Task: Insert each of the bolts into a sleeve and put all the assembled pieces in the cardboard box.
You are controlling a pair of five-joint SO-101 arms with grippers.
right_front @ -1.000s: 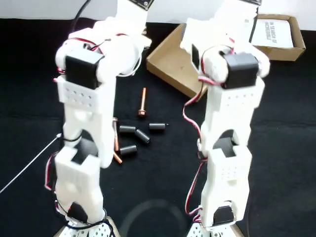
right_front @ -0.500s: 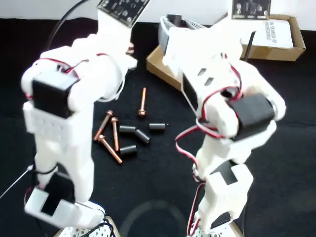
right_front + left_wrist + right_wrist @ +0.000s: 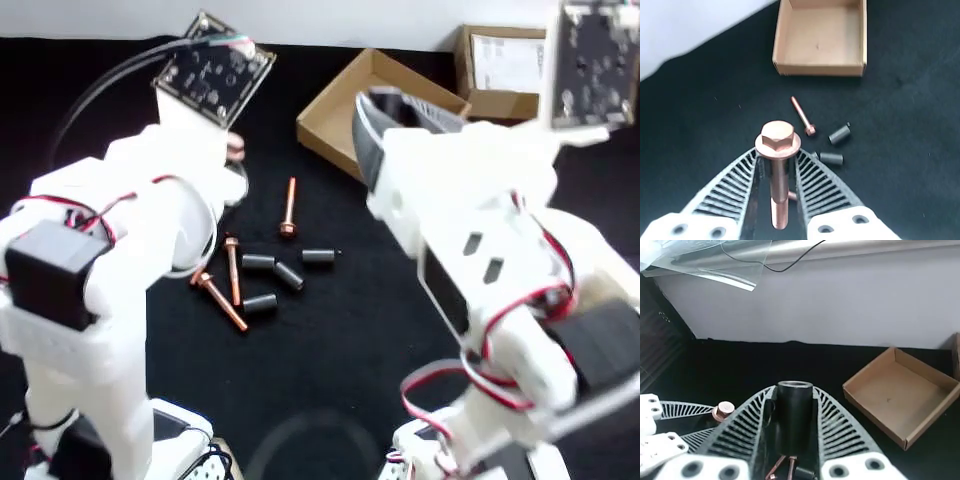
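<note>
Between the left jaws sits a bolt (image 3: 778, 175), apparently clamped.

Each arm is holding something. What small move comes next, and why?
Probably bring the copper hex-head bolt in the left gripper toward the black cylindrical sleeve in the right gripper, tip facing its open end: both are gripped but apart, nothing inserted yet.

**Occluded and Cropped Items**

High view: the right arm (image 3: 470, 240) covers the lower right part of the cardboard box (image 3: 345, 110). The left arm (image 3: 120, 240) hides all but the head of the held bolt (image 3: 236, 148).

Right wrist view: the right end effector (image 3: 794, 390) fingers conceal the sleeve (image 3: 794, 410) base. The lower edge crops two bolts (image 3: 790, 466).
</note>
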